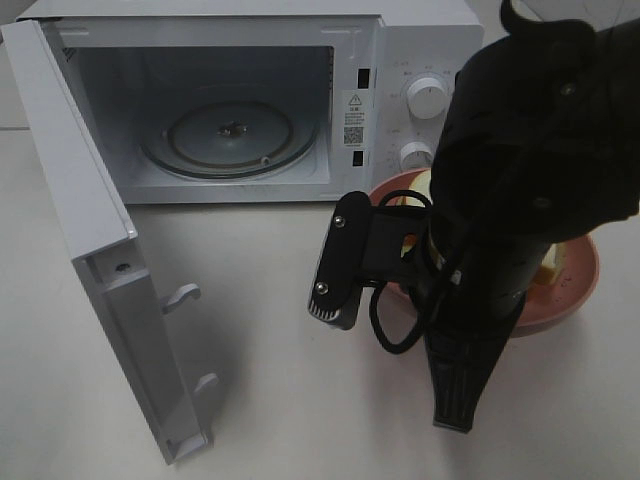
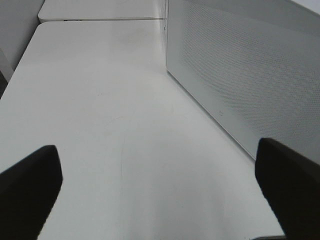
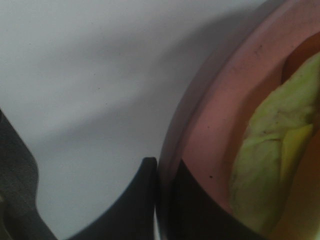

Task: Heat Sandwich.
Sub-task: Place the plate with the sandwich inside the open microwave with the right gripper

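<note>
The sandwich point(image 3: 270, 165), pale yellow and layered, lies in the round pink plate point(image 3: 220, 125). My right gripper point(image 3: 161, 200) is shut on the plate's rim, one finger outside and one inside. From above, the plate point(image 1: 575, 290) is in front of the microwave's right panel, reaching past its right side. My right arm point(image 1: 520, 180) covers most of it, and only bits of the sandwich point(image 1: 553, 262) show. The microwave door point(image 1: 90, 250) is swung wide open, with the glass turntable point(image 1: 230, 135) bare inside. My left gripper point(image 2: 160, 185) is open over bare table beside the door point(image 2: 240, 75).
The open door juts forward at the left toward the table's front edge. Two white knobs point(image 1: 427, 97) sit on the microwave's right panel, just behind the plate. A second table edge point(image 2: 100, 19) shows beyond the left gripper.
</note>
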